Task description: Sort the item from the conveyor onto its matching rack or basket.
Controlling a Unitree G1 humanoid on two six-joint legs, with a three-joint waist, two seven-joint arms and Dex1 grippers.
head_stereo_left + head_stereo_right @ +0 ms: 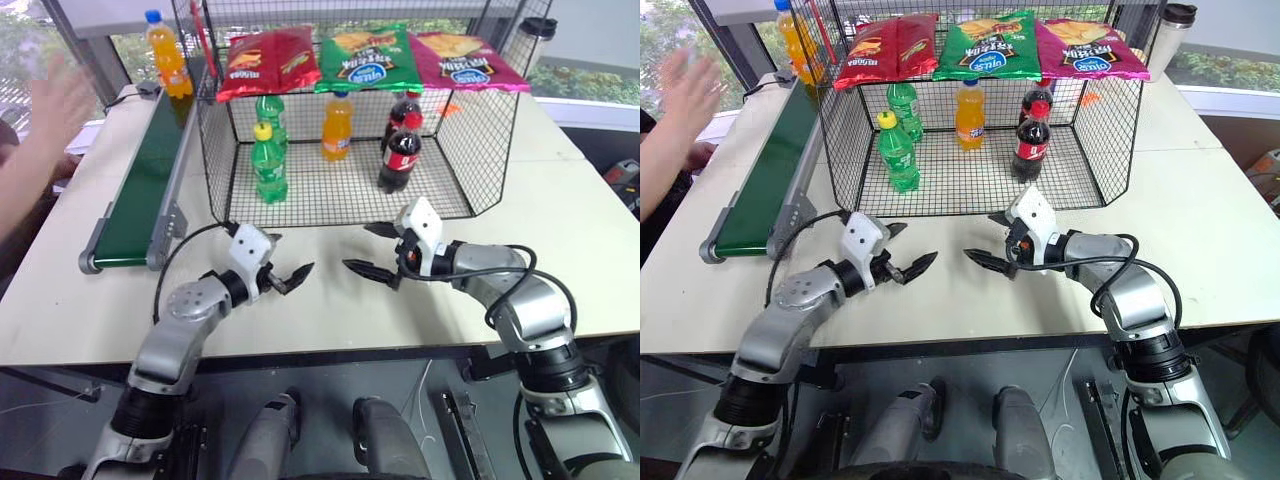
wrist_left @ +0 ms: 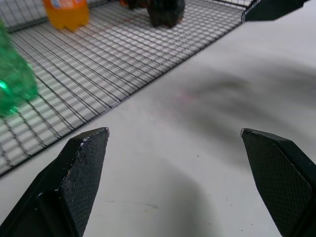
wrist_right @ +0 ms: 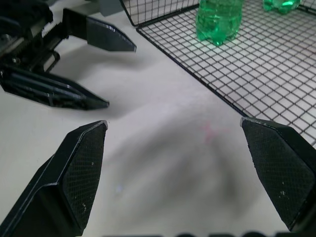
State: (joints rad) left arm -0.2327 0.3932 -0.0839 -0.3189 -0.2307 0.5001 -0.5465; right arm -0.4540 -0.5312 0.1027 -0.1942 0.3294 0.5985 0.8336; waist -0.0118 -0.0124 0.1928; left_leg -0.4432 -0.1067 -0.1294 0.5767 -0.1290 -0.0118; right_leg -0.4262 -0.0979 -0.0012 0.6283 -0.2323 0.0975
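Both pairs of black fingers stand wide apart over bare counter (image 1: 560, 230), gripping nothing: the left gripper (image 1: 285, 265) points toward 3 o'clock and the right gripper (image 1: 378, 250) toward 9 o'clock, tips facing each other across a gap. They hang over a pale, matt cream surface, just in front of the cage's open side. Behind the counter run windows with green foliage outside. At 9 o'clock a person's raised hand (image 1: 60, 95) shows, blurred. Next comes the dark green conveyor (image 1: 145, 190) with grey side rails, running toward 12 o'clock; at its far end stands the orange soda bottle (image 1: 167, 55), upright, clear plastic with bright orange drink, blue cap and orange label. Right of the belt sits the black wire-mesh cage (image 1: 480, 120), holding two green bottles (image 1: 268, 160), another orange bottle (image 1: 337, 125) and two cola bottles (image 1: 402, 150). On its top shelf lie red, green and magenta chip bags (image 1: 365, 55).
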